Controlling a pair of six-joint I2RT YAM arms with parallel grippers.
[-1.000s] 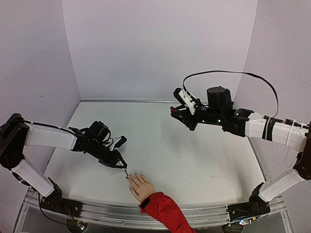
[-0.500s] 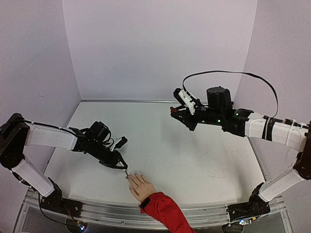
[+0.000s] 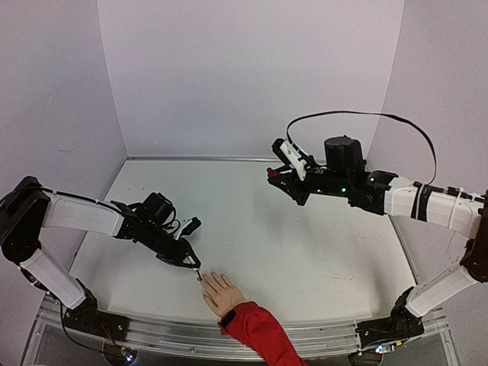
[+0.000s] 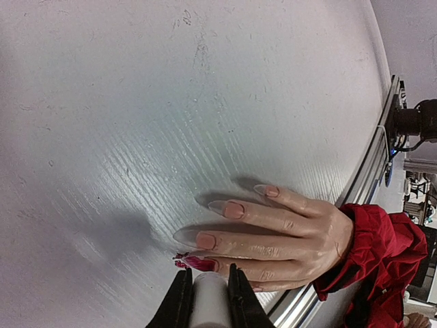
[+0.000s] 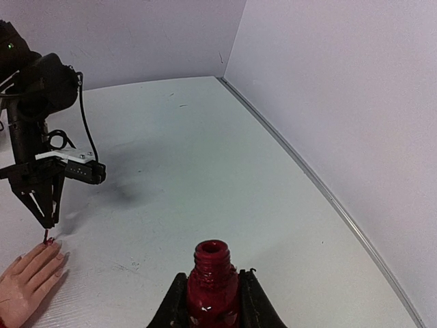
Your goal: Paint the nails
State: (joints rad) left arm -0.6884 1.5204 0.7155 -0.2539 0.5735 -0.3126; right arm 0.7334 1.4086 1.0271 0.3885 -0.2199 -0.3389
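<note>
Task thing: the nails [image 4: 233,210] of a small beige mannequin hand [image 4: 293,232] w/ red fabric sleeve [image 4: 382,253]; it is laid palm down near the front edge of the white table [image 3: 305,244], fingertips pointed away from the edge.
Paint state: the nail under the brush is seen dark red; the others look pale pink.
Left fingers [image 4: 181,304]: clamped on a white cylindrical cap [image 4: 208,307]; its red-wet brush tip [image 4: 186,260] is set at the second-lowest fingertip.
Right fingers [image 5: 176,304]: clamped on an open dark-red glass polish bottle [image 5: 213,280], held upright above mid table, well apart from the hand.
Handling (judged): the hand is prob. light, stiff and unfixed, so it may be slid by any push. The nails are tiny and glossy, and wet polish is easily smeared. No hold should be taken on the hand; it is to be touched by bristles only, lightly, along each nail.
Bottle: fragile and spillable, best kept level.
Edges: a metal rail [image 3: 152,326] runs just beside the wrist.
Open room: bare table is seen beyond the fingertips and to the left arm's side.
</note>
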